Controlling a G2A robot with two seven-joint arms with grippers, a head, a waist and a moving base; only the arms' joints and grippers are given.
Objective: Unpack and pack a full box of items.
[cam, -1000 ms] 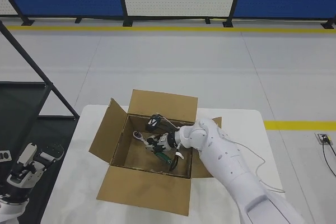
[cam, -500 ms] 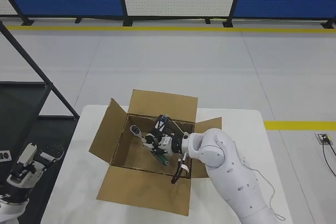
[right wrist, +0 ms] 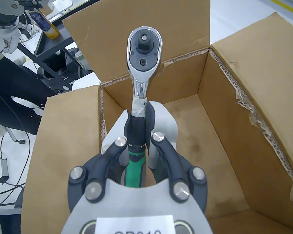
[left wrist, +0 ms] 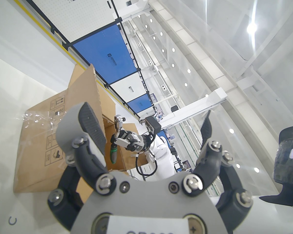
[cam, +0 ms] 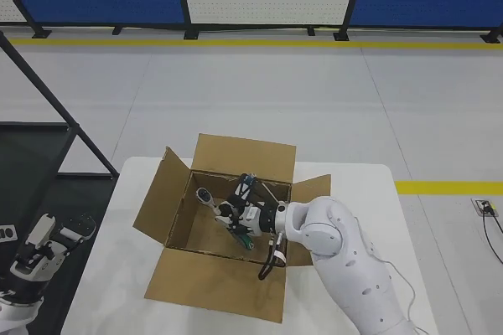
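Off the worktop's left edge my left fingers [left wrist: 91,125] hang spread wide, holding nothing. In the middle stands the box [cam: 235,155], flaps open, its bottom bare where I can see it. Over it my right fingers [right wrist: 150,118] are clamped on the handle of the wrench [right wrist: 144,49], holding it off the bottom. I judge this the unpacking step. Next I must carry it clear of the walls and flaps and lay it on the white worktop [cam: 365,193]. Around us are pale floor [cam: 318,84], a yellow line [cam: 235,42] and blue panels [cam: 101,10].
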